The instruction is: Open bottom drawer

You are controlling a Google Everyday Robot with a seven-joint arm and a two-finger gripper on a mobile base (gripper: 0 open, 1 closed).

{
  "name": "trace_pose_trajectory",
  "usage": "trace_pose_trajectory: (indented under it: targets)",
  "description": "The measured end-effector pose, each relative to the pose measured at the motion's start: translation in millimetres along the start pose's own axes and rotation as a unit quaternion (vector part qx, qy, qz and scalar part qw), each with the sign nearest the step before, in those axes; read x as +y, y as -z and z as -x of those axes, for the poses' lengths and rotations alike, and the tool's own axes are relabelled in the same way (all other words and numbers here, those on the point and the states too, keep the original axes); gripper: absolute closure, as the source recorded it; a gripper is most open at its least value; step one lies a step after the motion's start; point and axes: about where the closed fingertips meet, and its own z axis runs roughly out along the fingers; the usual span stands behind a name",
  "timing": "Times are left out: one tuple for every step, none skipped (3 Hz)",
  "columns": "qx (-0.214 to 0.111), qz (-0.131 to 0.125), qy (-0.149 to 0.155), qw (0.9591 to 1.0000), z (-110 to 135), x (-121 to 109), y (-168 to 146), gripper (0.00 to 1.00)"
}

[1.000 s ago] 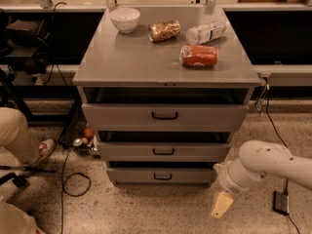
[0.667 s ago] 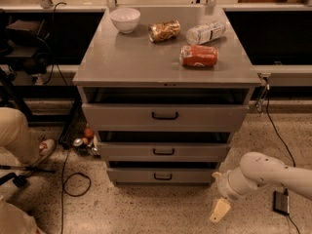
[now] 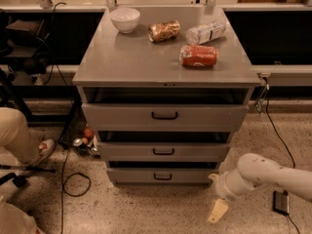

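The bottom drawer [image 3: 185, 175] is the lowest of three grey drawer fronts in the cabinet, with a small black bar handle [image 3: 162, 176]. A dark gap shows above its front. My gripper [image 3: 217, 210] hangs low over the floor at the end of the white arm [image 3: 258, 177]. It is just right of the bottom drawer's right corner and below it, not touching the handle.
The cabinet top [image 3: 146, 57] holds a white bowl [image 3: 125, 19], a gold-brown can on its side, a lying water bottle [image 3: 205, 32] and a red can [image 3: 198, 55]. A person's leg [image 3: 19, 135] and cables [image 3: 73, 179] are at the left. A black device [image 3: 282, 202] lies on the floor at the right.
The arm and gripper have moved slightly down and left, closer to the cabinet's lower right corner. The drawers have not moved.
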Motion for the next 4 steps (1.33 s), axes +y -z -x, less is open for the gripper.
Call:
trace_pose_trajectory:
  targets:
    - [-0.009, 0.005, 0.033, 0.9994, -6, -14, -47, 0.00]
    - [-0.038, 0.006, 0.063, 0.9973, -6, -35, -92, 0.00]
    - [-0.072, -0.007, 0.074, 0.9947, -10, -69, -143, 0.00]
    - [-0.071, -0.008, 0.075, 0.9946, -11, -69, -144, 0.00]
